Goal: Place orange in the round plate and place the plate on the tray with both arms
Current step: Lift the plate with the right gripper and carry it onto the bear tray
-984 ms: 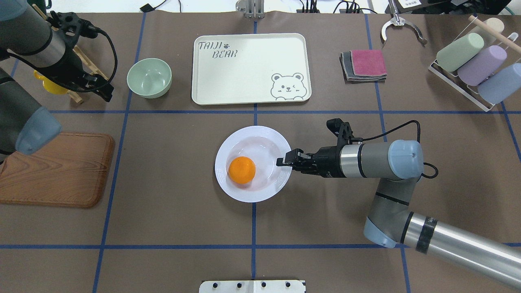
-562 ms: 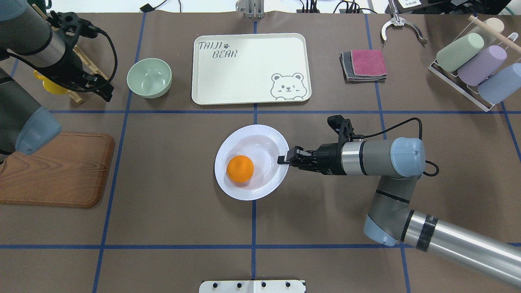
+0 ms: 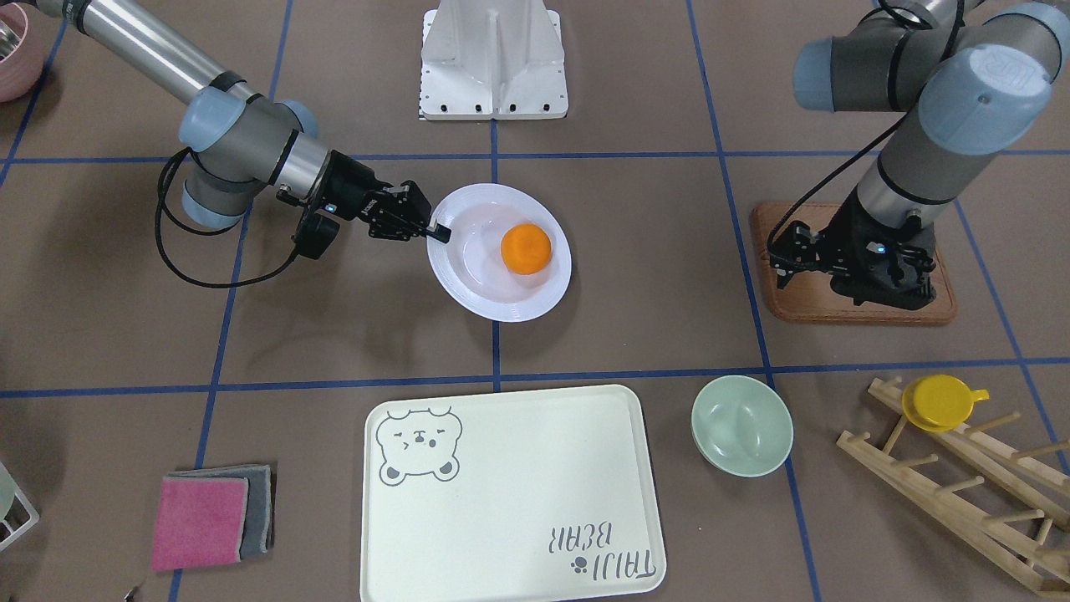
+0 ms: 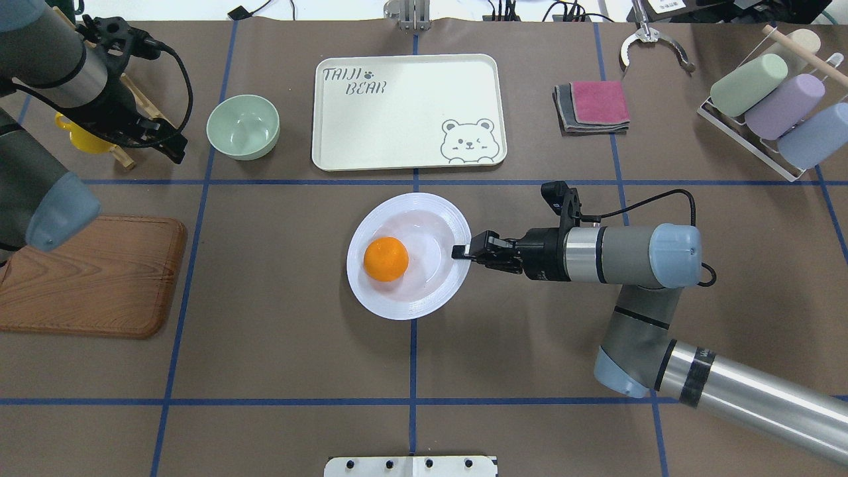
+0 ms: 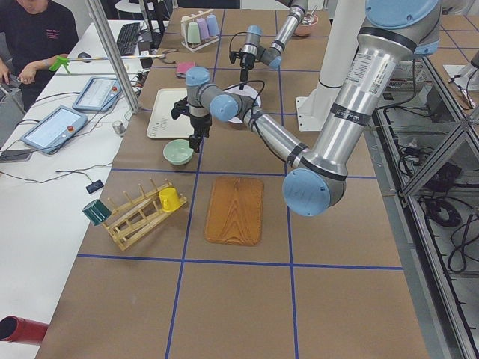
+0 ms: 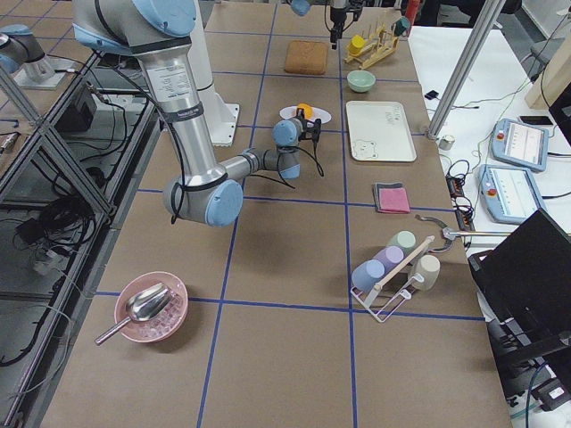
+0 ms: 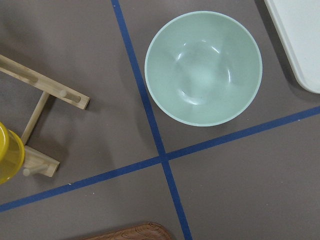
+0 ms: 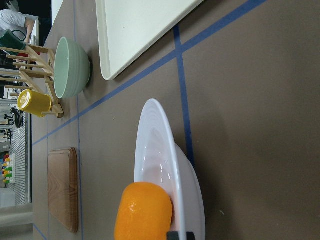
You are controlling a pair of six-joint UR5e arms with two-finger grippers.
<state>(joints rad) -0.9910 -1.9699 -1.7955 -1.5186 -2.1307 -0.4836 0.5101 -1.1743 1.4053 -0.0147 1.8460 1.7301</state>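
Overhead exterior: right gripper pinching round plate moved it toward far tray. 1 step left, orange aboard.

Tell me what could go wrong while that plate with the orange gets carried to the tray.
1. The right gripper pinches the round plate at one spot on its rim; it may tip or slip.
2. The orange lies loose on the side away from that grip; a tilt could roll it out.
3. The left gripper hangs by the green bowl, far off, so the plate's other side has no support on the way to the tray.
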